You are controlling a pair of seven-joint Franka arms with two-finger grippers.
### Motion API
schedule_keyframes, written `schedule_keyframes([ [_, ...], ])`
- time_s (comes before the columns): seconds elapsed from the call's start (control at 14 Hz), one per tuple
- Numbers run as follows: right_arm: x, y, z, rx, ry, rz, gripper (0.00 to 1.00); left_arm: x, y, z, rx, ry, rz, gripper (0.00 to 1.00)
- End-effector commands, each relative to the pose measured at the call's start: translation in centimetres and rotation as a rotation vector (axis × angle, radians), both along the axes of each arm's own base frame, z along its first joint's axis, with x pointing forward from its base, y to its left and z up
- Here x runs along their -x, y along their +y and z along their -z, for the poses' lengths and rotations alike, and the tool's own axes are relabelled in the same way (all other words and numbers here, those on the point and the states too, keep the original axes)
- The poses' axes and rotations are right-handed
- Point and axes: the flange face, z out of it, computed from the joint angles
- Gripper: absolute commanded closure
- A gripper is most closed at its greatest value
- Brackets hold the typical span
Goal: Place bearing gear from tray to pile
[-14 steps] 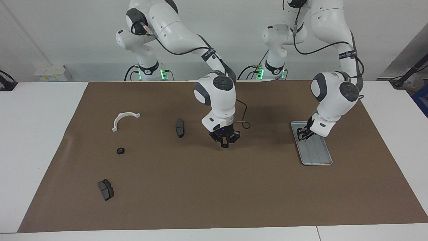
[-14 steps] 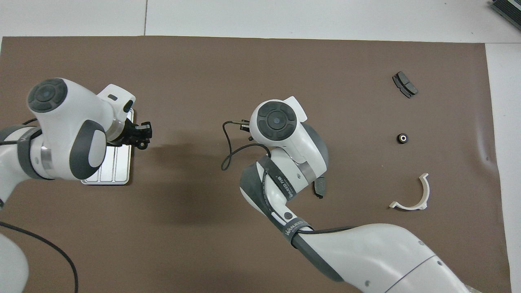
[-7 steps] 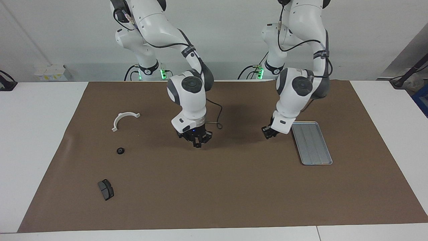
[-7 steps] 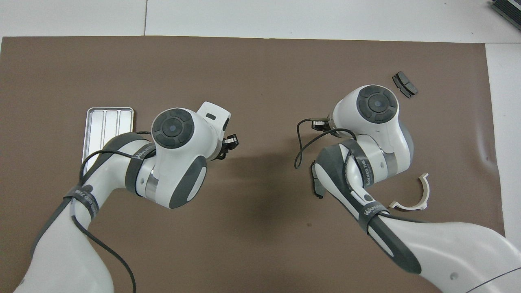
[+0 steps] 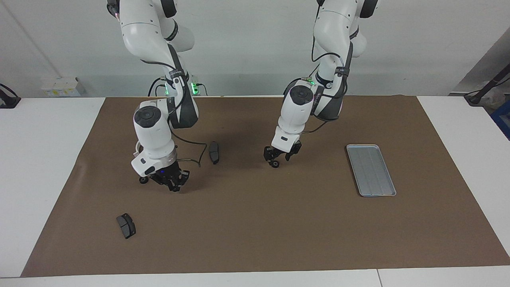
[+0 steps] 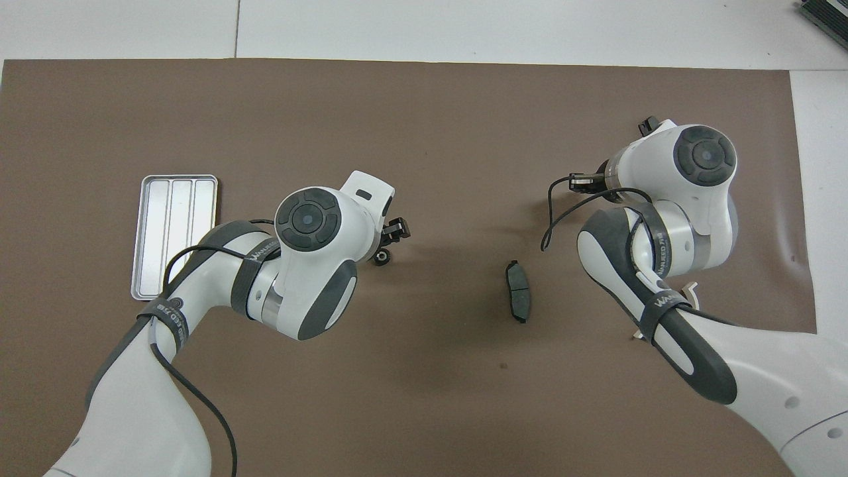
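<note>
Facing view: the bearing gear [image 5: 274,164], now off the tray [image 5: 371,169], is being released short of the pile [image 5: 214,152] by the left end effector [image 5: 281,157], the right end effector [image 5: 174,184] being kept clenched.

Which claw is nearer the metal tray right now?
Left. The left claw is over the middle of the brown mat, between the tray and the right claw. The right claw is over the mat toward the right arm's end.
</note>
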Motion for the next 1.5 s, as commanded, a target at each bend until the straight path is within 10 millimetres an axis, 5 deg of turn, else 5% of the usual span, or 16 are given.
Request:
schedule_keyframes([
  [0.0, -2.0, -0.8, 1.0, -0.025, -0.024, -0.003, 0.99, -3.1, 5.0, -5.5, 0.016, -0.030, -0.061, 0.00],
  [0.14, -2.9, -0.6, 0.3, -0.047, -0.041, 0.012, 0.74, -5.0, 11.2, -11.1, 0.001, -0.027, -0.040, 0.00],
  [0.29, -3.3, -0.1, -0.8, -0.052, -0.062, 0.006, 0.17, -6.4, 17.7, -15.3, -0.019, 0.000, -0.001, 0.00],
  [0.43, -3.0, 0.8, -1.5, -0.054, -0.057, -0.001, 0.11, -7.2, 24.5, -17.7, -0.037, 0.048, 0.054, 0.00],
  [0.64, -2.2, 4.1, -2.3, -0.066, -0.041, 0.000, 0.00, -4.6, 33.8, -21.9, -0.041, 0.076, 0.168, 0.00],
  [1.0, 0.9, 15.7, -2.5, -0.123, -0.029, 0.103, 0.00, -1.0, 35.2, -25.2, -0.178, 0.145, 0.214, 0.00],
  [1.43, 5.3, 30.5, -2.0, -0.142, 0.013, 0.189, 0.00, -1.8, 34.8, -25.4, -0.193, 0.077, 0.192, 0.00],
])
